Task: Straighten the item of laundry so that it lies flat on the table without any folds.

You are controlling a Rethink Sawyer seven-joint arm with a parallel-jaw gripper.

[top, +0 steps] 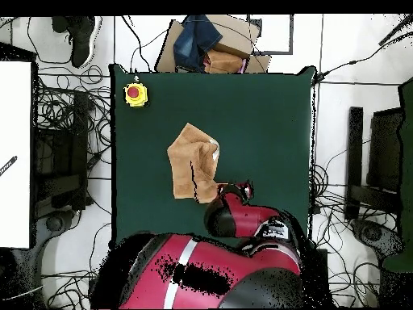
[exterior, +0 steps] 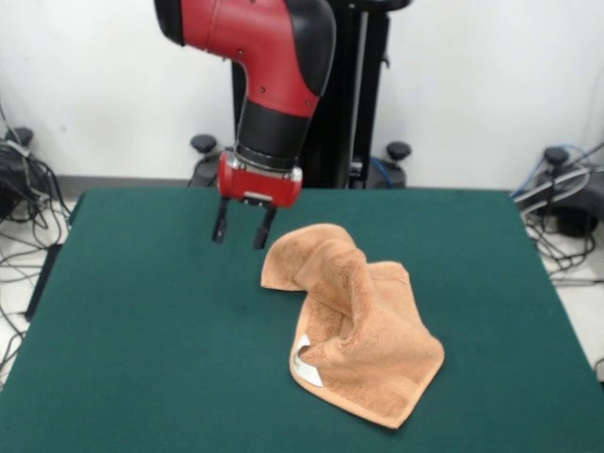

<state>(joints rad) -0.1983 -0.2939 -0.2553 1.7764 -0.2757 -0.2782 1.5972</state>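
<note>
The tan-orange towel (exterior: 354, 321) lies crumpled on the green table (exterior: 142, 330), right of centre, with a raised ridge running through its middle and one far corner folded up. Its small white label (exterior: 304, 363) shows at the near left edge. My gripper (exterior: 240, 228) hangs open and empty above the table, just left of the towel's far corner and apart from it. In the overhead view the towel (top: 193, 161) lies near the middle of the table (top: 266, 121), and my gripper (top: 242, 190) shows just beside its lower right corner, partly covered by the arm.
A yellow box with a red button (top: 135, 94) sits at one table corner. A pile of cloth and cardboard (top: 211, 44) lies on the floor beyond the table's far edge. Cables run round the table.
</note>
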